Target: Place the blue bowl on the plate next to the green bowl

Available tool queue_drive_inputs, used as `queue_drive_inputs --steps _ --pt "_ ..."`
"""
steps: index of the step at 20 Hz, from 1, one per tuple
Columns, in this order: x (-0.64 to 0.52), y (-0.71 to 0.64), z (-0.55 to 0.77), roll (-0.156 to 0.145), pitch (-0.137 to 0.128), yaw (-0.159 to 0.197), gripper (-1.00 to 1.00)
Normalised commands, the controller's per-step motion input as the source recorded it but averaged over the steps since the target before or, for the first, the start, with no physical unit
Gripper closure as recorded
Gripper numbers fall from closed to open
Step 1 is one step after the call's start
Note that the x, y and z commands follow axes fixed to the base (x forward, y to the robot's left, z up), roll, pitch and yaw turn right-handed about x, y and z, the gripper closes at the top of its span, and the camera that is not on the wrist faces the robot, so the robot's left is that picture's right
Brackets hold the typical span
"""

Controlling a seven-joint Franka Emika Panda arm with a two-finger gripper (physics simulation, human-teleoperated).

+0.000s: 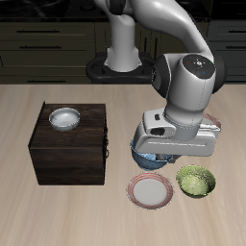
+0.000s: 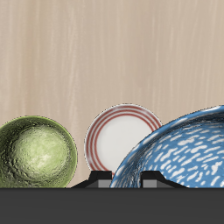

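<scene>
The blue bowl (image 1: 146,160) hangs under my gripper (image 1: 159,154), just above the table, and its mottled blue-and-white wall (image 2: 179,153) fills the wrist view close to the camera. My gripper (image 2: 125,180) is shut on the bowl's rim. The plate (image 1: 151,190) with the pink-red rim lies near the table's front edge, just in front of the held bowl, and also shows in the wrist view (image 2: 118,140). The green bowl (image 1: 196,180) stands on the table beside the plate, close to it, and shows in the wrist view (image 2: 35,153).
A dark wooden cabinet (image 1: 69,146) stands beside the gripper, with a plain white-grey bowl (image 1: 64,117) on its top. The rim of a second plate (image 1: 214,123) peeks out behind the arm. A dark kitchen counter stands behind the table.
</scene>
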Motion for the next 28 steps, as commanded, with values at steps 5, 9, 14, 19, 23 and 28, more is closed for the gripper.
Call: queue_drive_inputs --steps 5,9,14,19,23,28 --pt "0.08 0.06 -0.17 -0.005 0.015 0.009 1.00" --pt "0.08 0.07 -0.37 -0.001 0.059 -0.002 1.00" --pt "0.01 0.08 -0.28 -0.006 0.039 0.005 1.00" --pt "-0.02 0.06 -0.25 0.006 0.031 0.004 1.00" --pt "0.00 -0.07 -0.23 -0.013 0.039 -0.002 1.00" --pt "-0.05 -0.02 -0.05 0.003 0.021 -0.030 -1.00"
